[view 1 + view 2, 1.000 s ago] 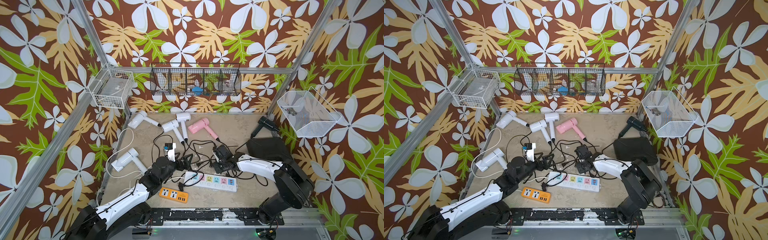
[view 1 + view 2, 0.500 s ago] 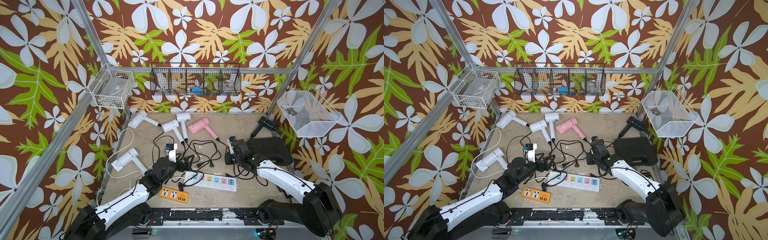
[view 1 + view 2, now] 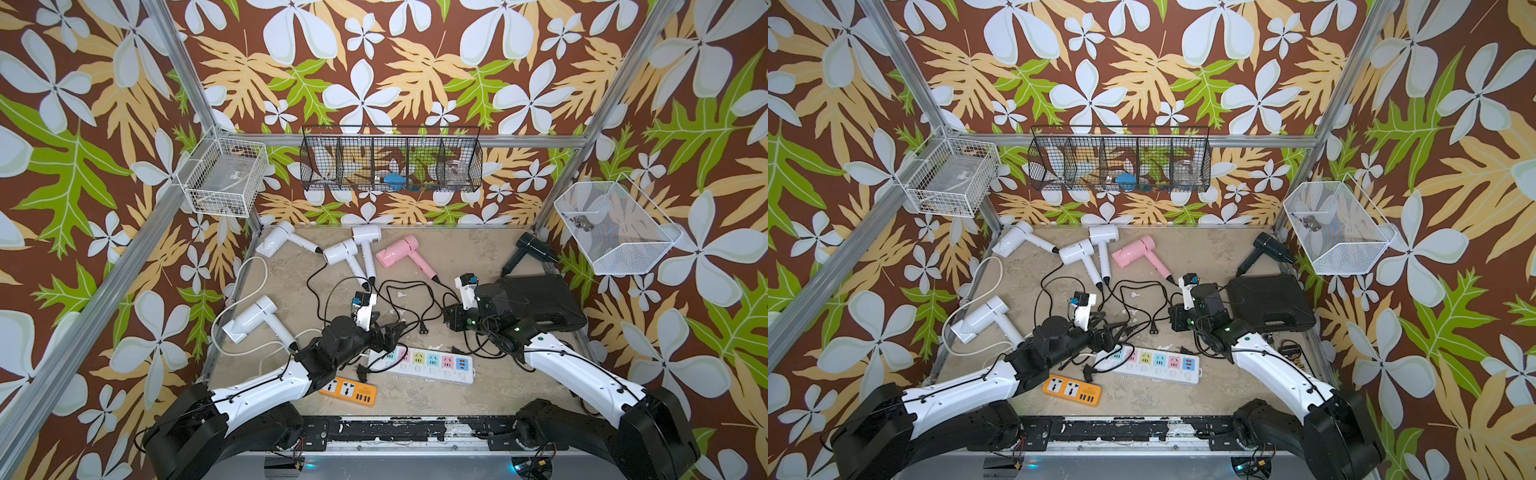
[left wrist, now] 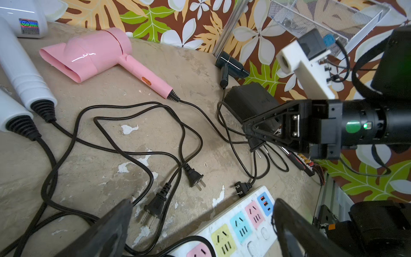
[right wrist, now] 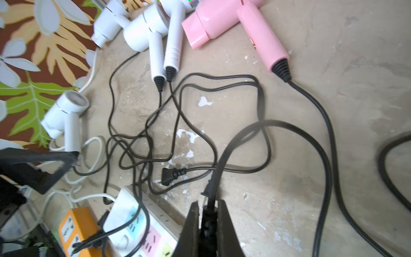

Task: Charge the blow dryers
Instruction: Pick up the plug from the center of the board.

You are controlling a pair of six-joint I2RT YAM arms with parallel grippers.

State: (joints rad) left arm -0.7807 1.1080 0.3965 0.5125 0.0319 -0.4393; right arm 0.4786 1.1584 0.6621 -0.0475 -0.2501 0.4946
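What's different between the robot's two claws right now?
The left claw is spread wide and empty; the right claw is pinched shut on a black plug. The left claw sits by the white power strip's end; the right claw is nearer the black case. Both are black and low over the table.

2 top views overhead, facing down; wrist views low, sharing cords (image 5: 331, 142).
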